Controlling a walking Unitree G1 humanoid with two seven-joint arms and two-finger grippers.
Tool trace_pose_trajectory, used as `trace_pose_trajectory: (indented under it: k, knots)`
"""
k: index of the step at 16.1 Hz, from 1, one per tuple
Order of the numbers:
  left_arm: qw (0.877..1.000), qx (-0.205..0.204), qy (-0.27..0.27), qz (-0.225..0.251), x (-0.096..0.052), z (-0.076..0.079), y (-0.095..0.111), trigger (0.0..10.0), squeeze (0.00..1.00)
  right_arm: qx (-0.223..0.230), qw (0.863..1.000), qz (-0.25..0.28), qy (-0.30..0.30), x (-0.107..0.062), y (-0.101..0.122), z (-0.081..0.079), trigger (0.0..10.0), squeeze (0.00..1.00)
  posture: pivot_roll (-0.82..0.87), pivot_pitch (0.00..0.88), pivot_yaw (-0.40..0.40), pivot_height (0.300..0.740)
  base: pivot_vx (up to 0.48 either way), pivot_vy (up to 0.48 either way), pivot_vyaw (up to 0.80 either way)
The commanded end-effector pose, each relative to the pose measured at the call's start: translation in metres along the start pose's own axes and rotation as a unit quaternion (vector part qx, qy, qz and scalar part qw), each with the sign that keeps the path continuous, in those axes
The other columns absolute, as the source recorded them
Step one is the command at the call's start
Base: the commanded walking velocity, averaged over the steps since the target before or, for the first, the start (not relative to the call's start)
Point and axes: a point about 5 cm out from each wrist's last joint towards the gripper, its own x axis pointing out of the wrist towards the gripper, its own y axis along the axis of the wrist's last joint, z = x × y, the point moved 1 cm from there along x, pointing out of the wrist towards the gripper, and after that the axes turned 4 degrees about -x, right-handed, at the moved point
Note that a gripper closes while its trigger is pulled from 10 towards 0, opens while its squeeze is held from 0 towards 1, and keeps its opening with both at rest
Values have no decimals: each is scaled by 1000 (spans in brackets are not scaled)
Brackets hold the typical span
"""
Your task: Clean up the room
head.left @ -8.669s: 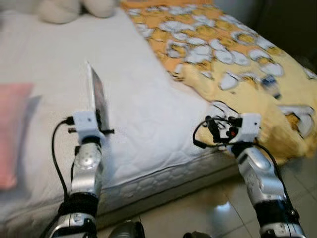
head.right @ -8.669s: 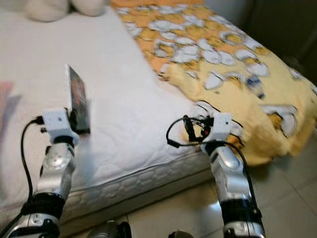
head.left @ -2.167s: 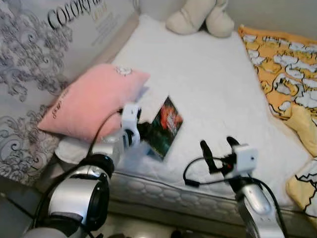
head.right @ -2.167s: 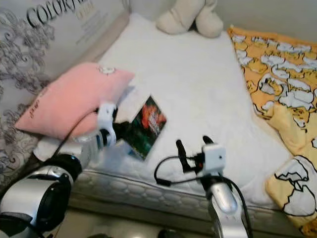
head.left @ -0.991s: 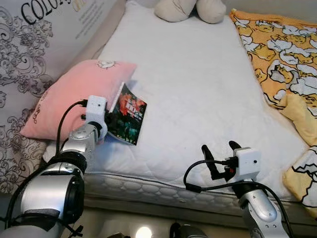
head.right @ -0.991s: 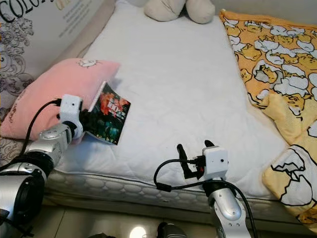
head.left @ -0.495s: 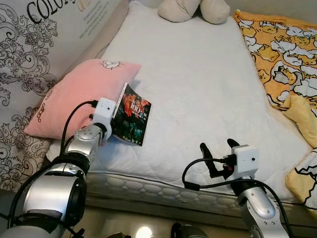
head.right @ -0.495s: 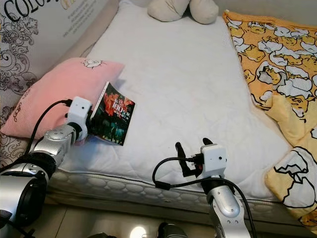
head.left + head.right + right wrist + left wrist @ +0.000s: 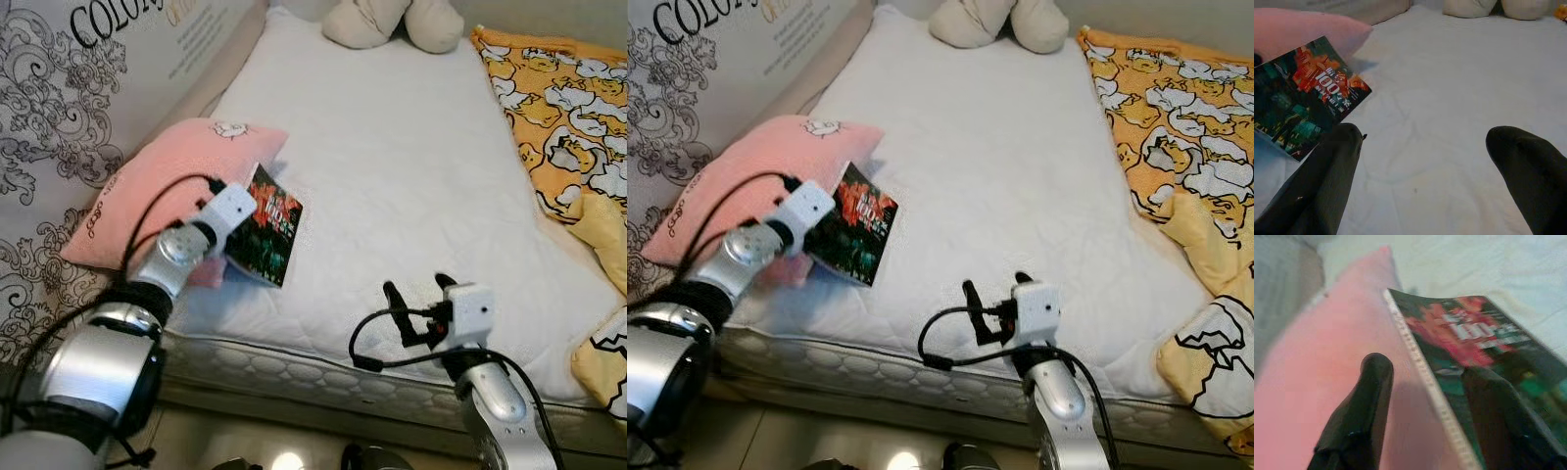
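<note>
**Inspector A:** We find the left gripper (image 9: 1425, 396) at the near left side of the bed (image 9: 392, 176), its two fingers closed on the spine edge of a book (image 9: 269, 227). One finger (image 9: 1359, 406) lies on the side facing the pink pillow (image 9: 147, 186); the other rests on the dark cover. The book stands tilted, leaning toward the pillow, with its lower edge at or just above the white sheet; we cannot tell whether it touches.

**Inspector B:** Agreed. The hazard we note: the grip is at one edge only, so the free end could swing or slip if the wrist turns. If let go at this tilt, the book may flop flat or slide toward the mattress edge, which is near. The finger on the pillow side may also drag the pillow as it draws back.

**Inspector A:** The right gripper (image 9: 1425, 161) hovers over bare sheet near the foot-side edge of the mattress. Its fingers (image 9: 1322, 171) are spread wide and hold nothing, touching nothing we can see.

**Inspector B:** It is well apart from the book, so we judge no clash between the arms. Other items recorded: a cream soft toy (image 9: 392, 24) at the far end of the bed and an orange patterned blanket (image 9: 568, 108) along the right side, bunched and hanging over the edge. In our judgement, tidying is at an early stage.
</note>
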Motion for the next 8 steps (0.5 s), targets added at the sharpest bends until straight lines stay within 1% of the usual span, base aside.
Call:
trace_pose_trajectory:
  k: [1,2,3,4,5,6,7,8]
  knots:
    - [1000,24,14,7,-1,-8,4,10000,1000,0,1000,0,-7,1,-2,2,10000,259,-115,0,-7,740,0,0,0]
    - [1000,23,17,3,-2,-10,2,10000,1000,0,1000,0,-7,1,-2,2,10000,259,-110,0,-7,740,0,0,0]
    - [999,21,24,-10,-5,-11,-8,10000,1000,2,1000,-1,-7,2,-4,1,10000,259,-104,0,-4,740,0,0,0]
    - [999,19,28,-13,-6,-12,-11,10000,1000,2,1000,-1,-7,2,-5,1,10000,259,-103,0,-2,740,0,0,0]
    - [999,5,41,-10,-8,-16,-13,10000,1000,3,1000,1,-7,3,-5,0,10000,259,-103,0,2,740,0,0,0]
    - [998,-18,54,-3,-9,-20,-12,10000,1000,4,1000,4,-9,3,-5,0,10000,259,-102,0,8,740,0,0,0]
    - [994,-75,75,16,-11,-25,-11,10000,1000,5,1000,10,-14,4,-3,0,10000,259,-101,0,19,740,0,0,0]
    - [968,-215,110,70,-14,-26,-10,10000,1000,9,999,29,-32,4,2,4,10000,263,-95,0,38,740,0,0,0]
